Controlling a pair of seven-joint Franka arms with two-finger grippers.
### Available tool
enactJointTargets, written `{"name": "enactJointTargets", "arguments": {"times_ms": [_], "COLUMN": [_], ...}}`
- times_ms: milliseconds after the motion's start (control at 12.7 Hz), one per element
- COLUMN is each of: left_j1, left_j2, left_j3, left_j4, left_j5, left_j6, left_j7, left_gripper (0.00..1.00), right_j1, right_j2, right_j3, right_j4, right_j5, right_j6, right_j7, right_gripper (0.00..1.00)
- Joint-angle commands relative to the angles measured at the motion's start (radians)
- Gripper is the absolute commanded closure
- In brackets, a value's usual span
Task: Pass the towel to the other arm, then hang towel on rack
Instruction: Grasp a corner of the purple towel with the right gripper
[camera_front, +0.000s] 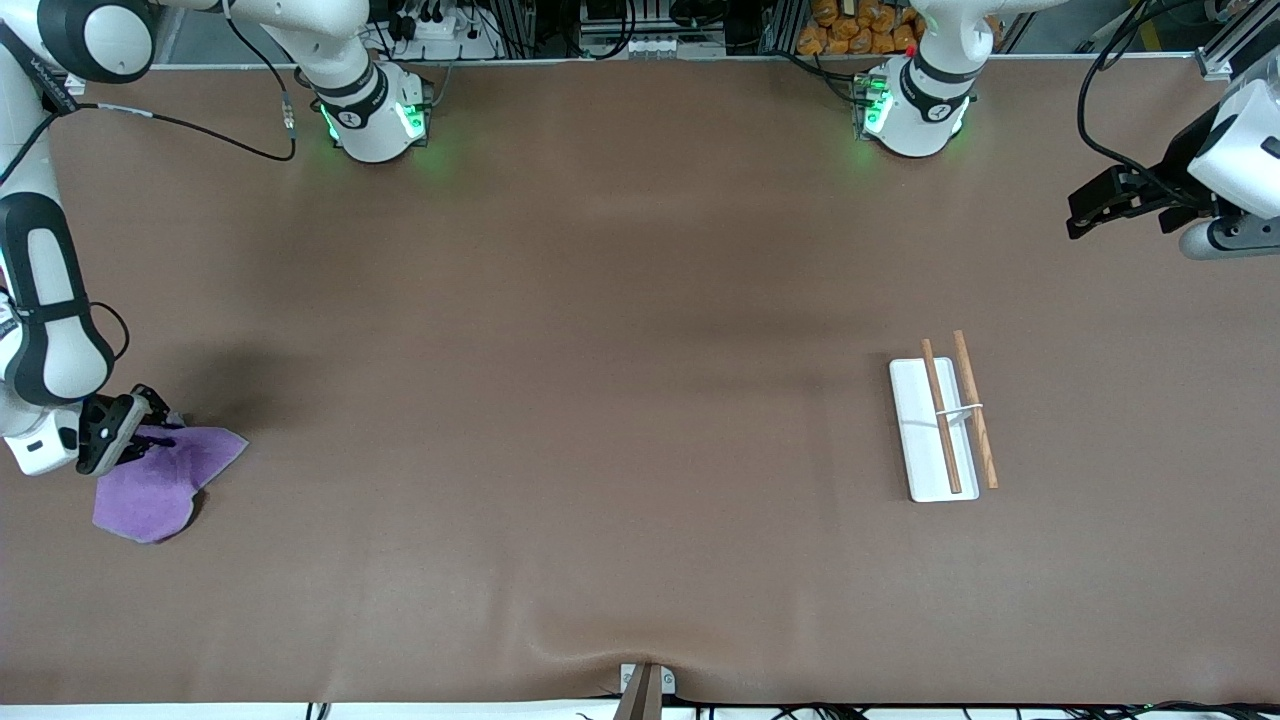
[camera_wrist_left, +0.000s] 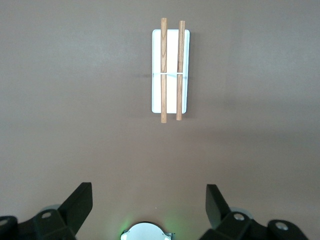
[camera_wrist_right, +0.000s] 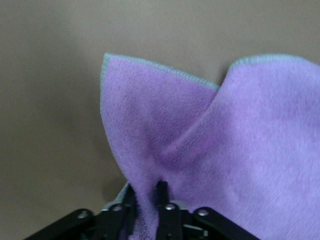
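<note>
The towel (camera_front: 165, 480), purple with a pale hem, lies crumpled on the brown table at the right arm's end. My right gripper (camera_front: 152, 424) is down at the towel's edge, closing on a raised fold of it. In the right wrist view the fold of the towel (camera_wrist_right: 200, 140) runs between the two black fingers of the right gripper (camera_wrist_right: 146, 192). The rack (camera_front: 915, 420), a white base with two wooden rods, stands toward the left arm's end. My left gripper (camera_front: 1085, 210) waits open in the air above the table, and its wrist view shows the rack (camera_wrist_left: 170, 55) ahead of the empty left gripper (camera_wrist_left: 149, 200).
The two arm bases (camera_front: 375, 120) (camera_front: 910, 110) stand along the table's edge farthest from the front camera. A black cable (camera_front: 200, 130) lies on the table beside the right arm's base. A small clamp (camera_front: 645, 685) sits at the table's nearest edge.
</note>
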Motion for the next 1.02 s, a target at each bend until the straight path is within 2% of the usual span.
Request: {"name": "enactJointTargets", "arguments": {"times_ms": [0, 236, 472, 629, 943], "left_j1": [0.007, 0.005, 0.007, 0.007, 0.007], "left_j2": [0.001, 0.001, 0.0, 0.0, 0.006], "left_j3": [-0.005, -0.005, -0.005, -0.005, -0.003], "left_j4": [0.0, 0.0, -0.006, -0.009, -0.01], "left_j5": [0.011, 0.011, 0.011, 0.011, 0.011], "left_j6": [-0.011, -0.011, -0.011, -0.011, -0.01], "left_j7": [0.02, 0.02, 0.02, 0.02, 0.018], "left_gripper": [0.0, 0.0, 0.0, 0.0, 0.0], "right_j1": [0.005, 0.027, 0.07, 0.087, 0.159], "right_j2": [-0.01, -0.02, -0.041, -0.079, -0.185], "right_j3": [0.006, 0.012, 0.023, 0.049, 0.109], "right_j4": [0.019, 0.092, 0.164, 0.165, 0.162], "right_j5": [0.015, 0.018, 0.018, 0.023, 0.036], "right_j6": [-0.017, -0.165, -0.382, -0.445, -0.572], "right_j7": [0.03, 0.059, 0.222, 0.299, 0.591], "right_gripper": [1.0, 1.0, 1.0, 1.0, 1.0]}}
